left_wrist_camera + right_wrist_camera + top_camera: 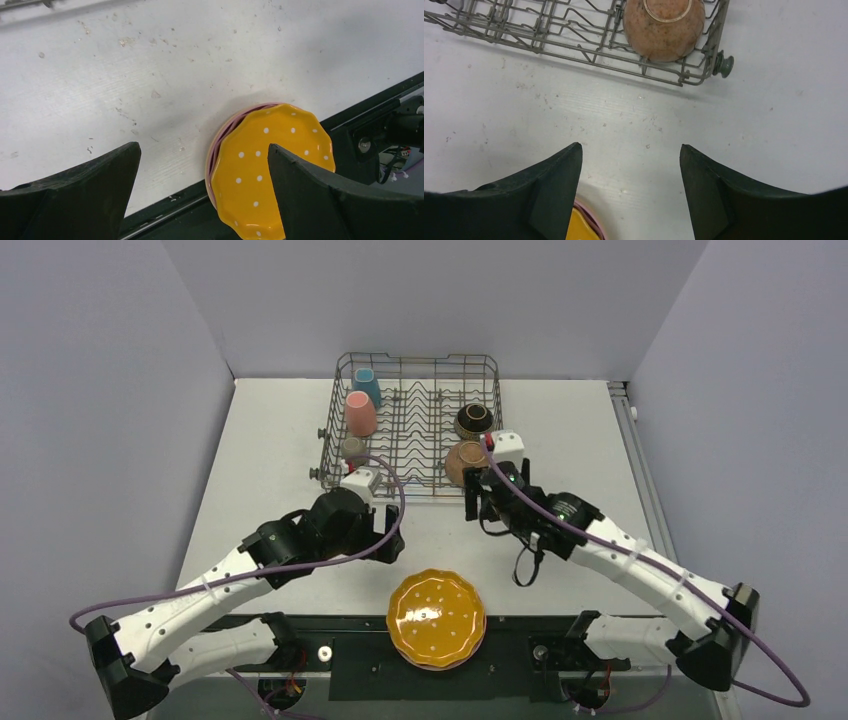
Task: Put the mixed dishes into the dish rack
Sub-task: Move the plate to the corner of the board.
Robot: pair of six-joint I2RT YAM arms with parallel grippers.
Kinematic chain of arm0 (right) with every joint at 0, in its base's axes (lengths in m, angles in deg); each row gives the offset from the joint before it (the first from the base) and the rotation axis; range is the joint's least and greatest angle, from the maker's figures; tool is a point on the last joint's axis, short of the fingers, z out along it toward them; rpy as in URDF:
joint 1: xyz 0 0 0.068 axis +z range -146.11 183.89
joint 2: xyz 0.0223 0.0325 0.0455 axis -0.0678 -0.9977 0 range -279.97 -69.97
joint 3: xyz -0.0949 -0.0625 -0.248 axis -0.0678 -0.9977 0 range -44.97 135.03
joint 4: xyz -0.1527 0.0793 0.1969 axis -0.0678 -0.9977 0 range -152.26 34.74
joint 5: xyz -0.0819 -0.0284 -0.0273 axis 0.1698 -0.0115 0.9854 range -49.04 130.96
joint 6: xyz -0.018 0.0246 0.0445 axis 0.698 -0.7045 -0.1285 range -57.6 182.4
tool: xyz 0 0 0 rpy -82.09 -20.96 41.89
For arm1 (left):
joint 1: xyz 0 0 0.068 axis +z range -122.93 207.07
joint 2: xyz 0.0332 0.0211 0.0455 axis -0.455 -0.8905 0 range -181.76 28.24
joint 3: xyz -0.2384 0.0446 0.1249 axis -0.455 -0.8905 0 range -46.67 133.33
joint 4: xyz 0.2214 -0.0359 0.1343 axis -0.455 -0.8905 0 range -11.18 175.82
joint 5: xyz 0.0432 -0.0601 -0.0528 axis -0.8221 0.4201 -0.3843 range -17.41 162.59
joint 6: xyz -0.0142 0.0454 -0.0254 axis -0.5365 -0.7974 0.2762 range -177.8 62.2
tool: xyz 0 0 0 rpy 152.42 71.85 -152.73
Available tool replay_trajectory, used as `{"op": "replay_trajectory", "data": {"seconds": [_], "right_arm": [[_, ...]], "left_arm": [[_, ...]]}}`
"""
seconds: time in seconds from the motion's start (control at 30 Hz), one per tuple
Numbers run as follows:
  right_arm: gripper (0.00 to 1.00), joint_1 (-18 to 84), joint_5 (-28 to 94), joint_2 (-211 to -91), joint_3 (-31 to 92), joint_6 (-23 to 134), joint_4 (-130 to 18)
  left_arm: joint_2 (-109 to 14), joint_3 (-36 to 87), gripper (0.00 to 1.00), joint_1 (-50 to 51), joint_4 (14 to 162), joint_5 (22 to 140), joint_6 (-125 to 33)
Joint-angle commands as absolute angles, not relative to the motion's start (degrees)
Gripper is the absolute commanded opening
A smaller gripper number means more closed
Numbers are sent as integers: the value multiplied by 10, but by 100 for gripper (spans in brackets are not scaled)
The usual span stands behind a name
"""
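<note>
Scalloped orange-yellow white-dotted plate next: my left pincer gaping near it, right pincer released. I'd pinch just its rim.

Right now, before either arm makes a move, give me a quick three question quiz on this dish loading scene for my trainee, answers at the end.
1. True or false: the dotted plate already stands in the dish rack.
2. Which bowl sits in the rack corner nearest the right arm? A) dark brown bowl B) terracotta bowl C) no bowl
3. How many cups sit along the rack's left side?

Key
1. False: it lies on pink plates at the table's near edge.
2. B
3. Three
</note>
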State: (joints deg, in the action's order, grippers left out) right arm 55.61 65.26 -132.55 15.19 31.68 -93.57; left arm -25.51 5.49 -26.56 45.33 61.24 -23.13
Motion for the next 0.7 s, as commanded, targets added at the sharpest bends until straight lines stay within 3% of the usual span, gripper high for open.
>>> {"op": "replay_trajectory", "data": {"seconds": [0.0,0.23,0.67], "right_arm": [[65,510,533,-1436,250,464,-915],[65,474,443,-1556,360,602,-932],[69,449,357,-1650,398,761,-905]], "left_arm": [[-274,98,96,-216,469,647,-305],[-310,104,96,-180,506,628,-372],[-251,64,96,-154,490,611,-396]]}}
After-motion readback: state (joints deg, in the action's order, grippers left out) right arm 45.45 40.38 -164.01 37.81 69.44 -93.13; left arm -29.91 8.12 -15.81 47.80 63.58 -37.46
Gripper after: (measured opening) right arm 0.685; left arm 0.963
